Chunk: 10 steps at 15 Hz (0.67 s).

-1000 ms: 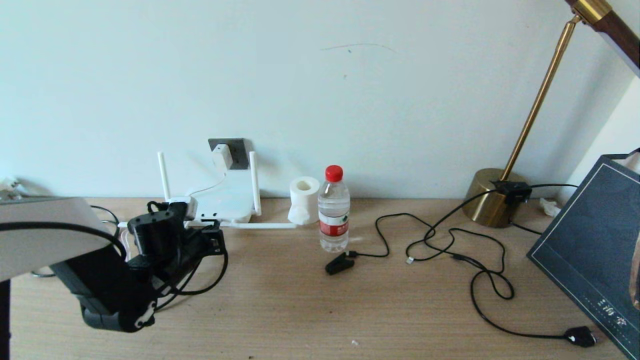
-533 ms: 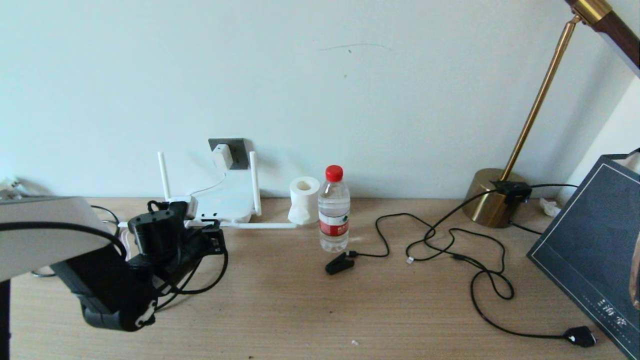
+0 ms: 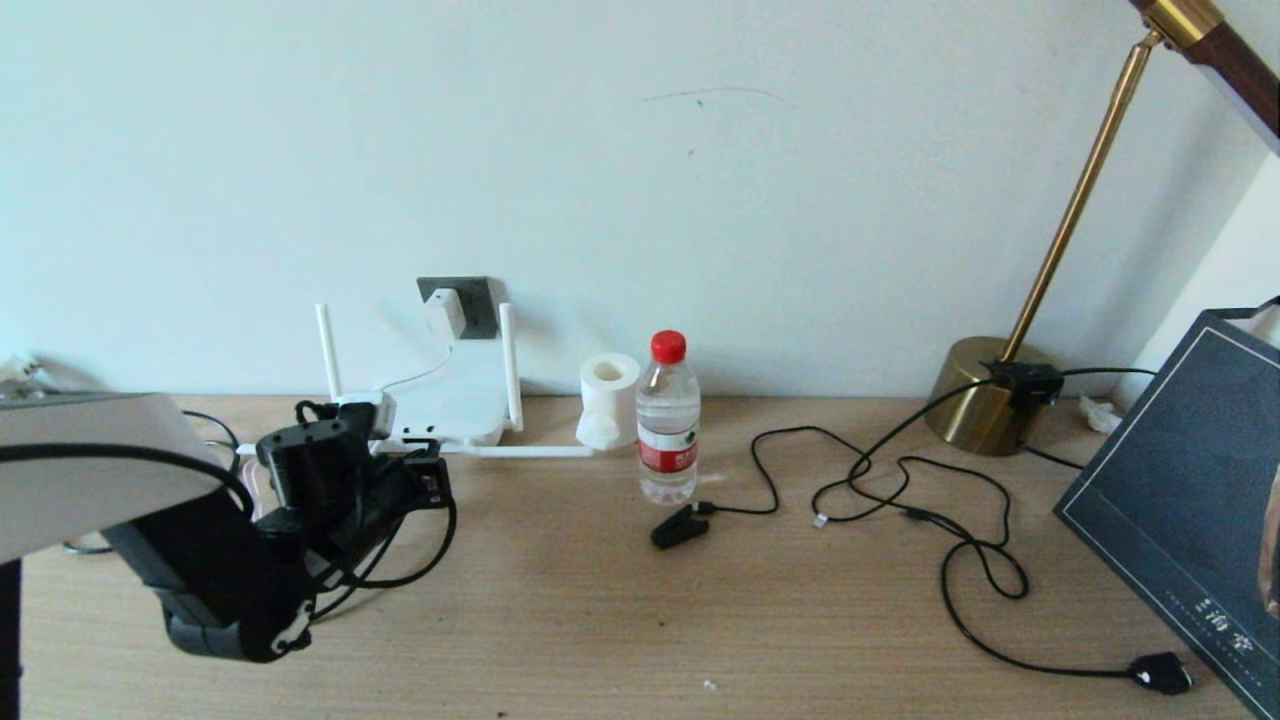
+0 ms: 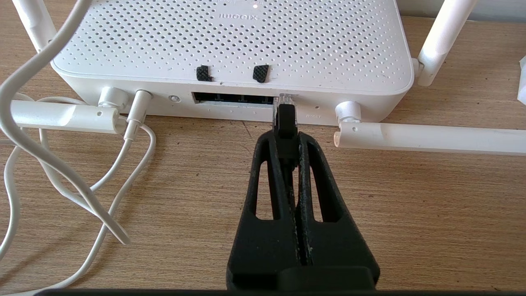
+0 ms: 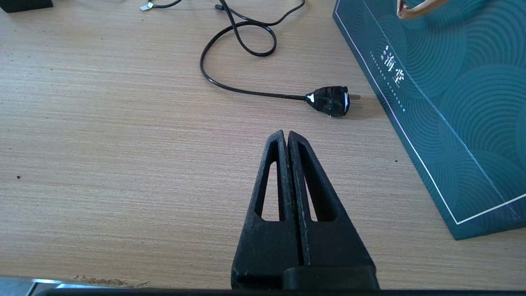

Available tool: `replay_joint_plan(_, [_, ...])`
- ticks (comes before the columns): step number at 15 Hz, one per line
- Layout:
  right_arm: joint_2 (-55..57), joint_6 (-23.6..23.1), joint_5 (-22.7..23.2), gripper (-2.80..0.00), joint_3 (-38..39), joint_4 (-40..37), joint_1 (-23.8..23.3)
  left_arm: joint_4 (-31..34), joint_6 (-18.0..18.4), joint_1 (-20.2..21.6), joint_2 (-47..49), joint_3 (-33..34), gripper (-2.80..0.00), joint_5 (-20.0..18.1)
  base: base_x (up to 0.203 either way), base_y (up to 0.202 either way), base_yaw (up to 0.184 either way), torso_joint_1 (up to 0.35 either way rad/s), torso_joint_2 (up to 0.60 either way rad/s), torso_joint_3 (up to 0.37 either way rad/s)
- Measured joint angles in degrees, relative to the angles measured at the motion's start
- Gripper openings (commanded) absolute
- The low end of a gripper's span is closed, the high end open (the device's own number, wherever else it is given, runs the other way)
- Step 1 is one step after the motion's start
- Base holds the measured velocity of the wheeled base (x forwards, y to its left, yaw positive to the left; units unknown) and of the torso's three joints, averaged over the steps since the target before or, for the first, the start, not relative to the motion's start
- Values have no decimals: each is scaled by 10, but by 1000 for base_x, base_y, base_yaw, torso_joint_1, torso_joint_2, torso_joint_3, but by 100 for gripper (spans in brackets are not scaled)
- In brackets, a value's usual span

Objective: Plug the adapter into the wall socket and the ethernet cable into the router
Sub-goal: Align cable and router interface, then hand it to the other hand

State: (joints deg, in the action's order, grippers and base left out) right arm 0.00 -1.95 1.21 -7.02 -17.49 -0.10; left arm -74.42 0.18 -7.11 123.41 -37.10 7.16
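- Left gripper pinched tight on the ethernet cable, just behind its black-booted plug; clear tip poking out past the fingertips.
- Directly ahead of the tips: the router, a white perforated box, with the clear tip right at the end of the dark port slot on its near edge — touching or a hair short, cannot tell, and not seated inside.
- Flanking the gripper on either side: two white stick antennas lying flat along the wooden desk, two more standing up at the router's far corners.
- Off to one side of the gripper: thin white cord plugged into the router's near edge and looping loosely over the desk.
- Beyond the router, up on the wall: the wall socket, dark grey, with the adapter — white block — already sitting in it, its cord trailing down toward the router.
- Farther out to the right: white paper roll, red-capped water bottle, black clip on thin wire.
- Right gripper closed on nothing, held above bare desk; ahead of it a chunky black plug, beside that a teal box.
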Motion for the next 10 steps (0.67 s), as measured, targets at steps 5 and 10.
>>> replay_joint_plan(5, [0,0,0,-280,0,0,0,-2,0,0,3,3,-280,0,0,0,0,0,0,0])
replay_joint_plan(10, [0,0,0,-280,0,0,0,-2,0,0,4,4,-280,0,0,0,0,0,0,0])
